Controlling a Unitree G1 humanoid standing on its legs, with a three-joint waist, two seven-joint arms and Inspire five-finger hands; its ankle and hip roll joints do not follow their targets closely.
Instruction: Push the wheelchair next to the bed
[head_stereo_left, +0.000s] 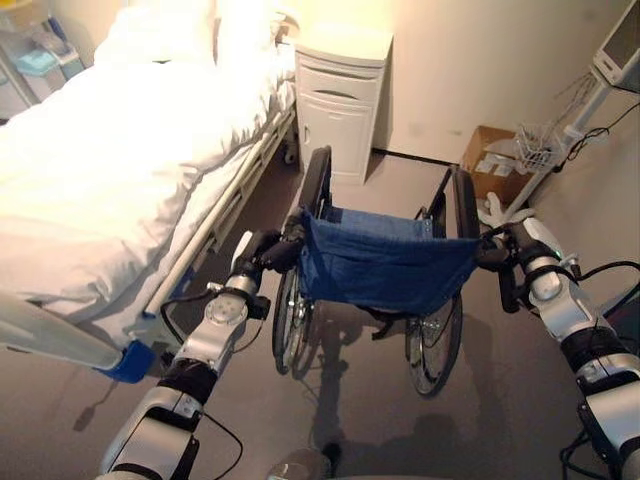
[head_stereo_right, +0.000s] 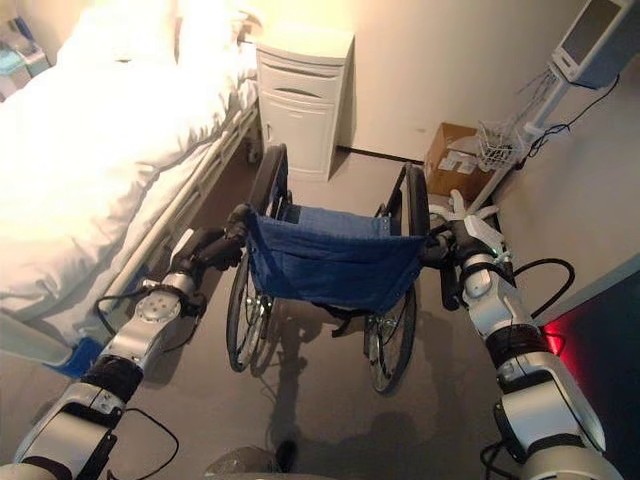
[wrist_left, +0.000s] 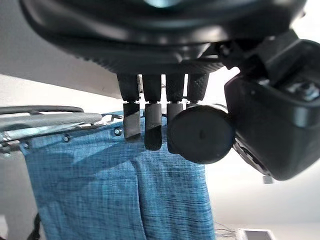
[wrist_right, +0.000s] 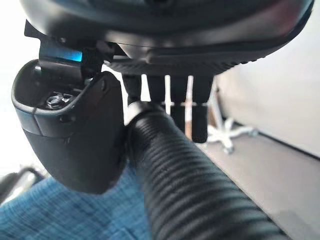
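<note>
1. Bed (head_stereo_left: 110, 150): white bedding, metal side rail, along my left side, its head end toward the far wall.
2. Wheelchair (head_stereo_left: 385, 262): blue fabric backrest facing me, black armrests, two large spoked wheels on the grey floor. It stands straight ahead of me, just beside the bed's rail, its left wheel near the bed frame, with a narrow strip of floor between. Its front points toward the far wall.
3. Bedside cabinet (head_stereo_left: 338, 105): white, with a drawer and a door, against the far wall, between the bed's head and the wheelchair's front.
4. Monitor stand (head_stereo_right: 590, 45): pale screen on a pole with a wire basket, far right, its wheeled foot on the floor beyond the wheelchair.
5. Cardboard box (head_stereo_left: 492, 160): open, brown, on the floor by the wall, beside the stand's foot.
6. My left hand (head_stereo_left: 278, 250): at the wheelchair's left push handle (wrist_left: 201, 134); my fingers (wrist_left: 152, 125) curl down over the round black grip end, the thumb on its other side, blue fabric just past them. Grasping.
7. My right hand (head_stereo_right: 447, 243): at the right push handle (wrist_right: 185, 180); the ribbed black grip lies in my palm, fingers (wrist_right: 200, 107) wrapped over it, thumb closing beside it. Grasping.
</note>
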